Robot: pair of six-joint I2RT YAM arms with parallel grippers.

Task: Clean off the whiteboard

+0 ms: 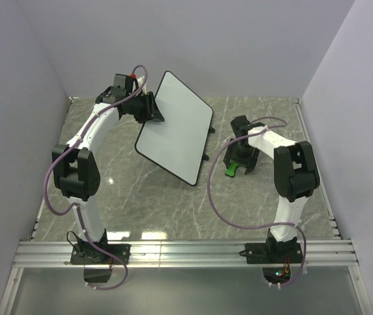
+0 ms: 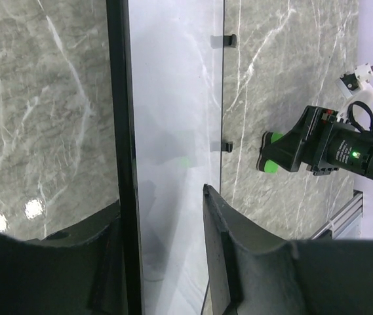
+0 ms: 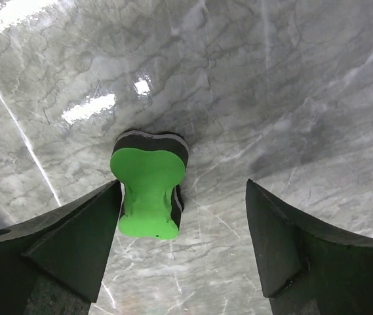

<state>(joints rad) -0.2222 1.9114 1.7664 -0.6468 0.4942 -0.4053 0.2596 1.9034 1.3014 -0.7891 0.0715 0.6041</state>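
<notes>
At the near edge of the marble table (image 1: 140, 197), both arm bases are bolted to an aluminium rail (image 1: 186, 252), and a purple cable (image 1: 214, 209) loops out from each. The right arm folds sharply at the elbow and points its wrist down at the table. From above, the right gripper (image 1: 238, 165) is mostly covered by its own wrist. Its wrist camera shows the fingers (image 3: 75, 243) spread wide with a green eraser (image 3: 148, 190) between them. The eraser sits close against one finger and well apart from the other. Its dark underside shows below the green top, and it rests on the table.

Farther back and toward the left, the whiteboard (image 1: 173, 128) is held off the table at a steep tilt. Its plain white face is turned up toward the top camera, its lowest corner is near the table's middle, and its small black feet (image 2: 229, 41) stick out along the right edge. The left arm reaches up and back, then bends toward the centre. The left gripper (image 1: 152, 110) is pinched on the board's upper left edge, one finger on each face. In its wrist view the fingers and the board's black rim (image 2: 124, 131) hide the point of contact. Grey walls (image 1: 238, 46) close in the back and sides.
</notes>
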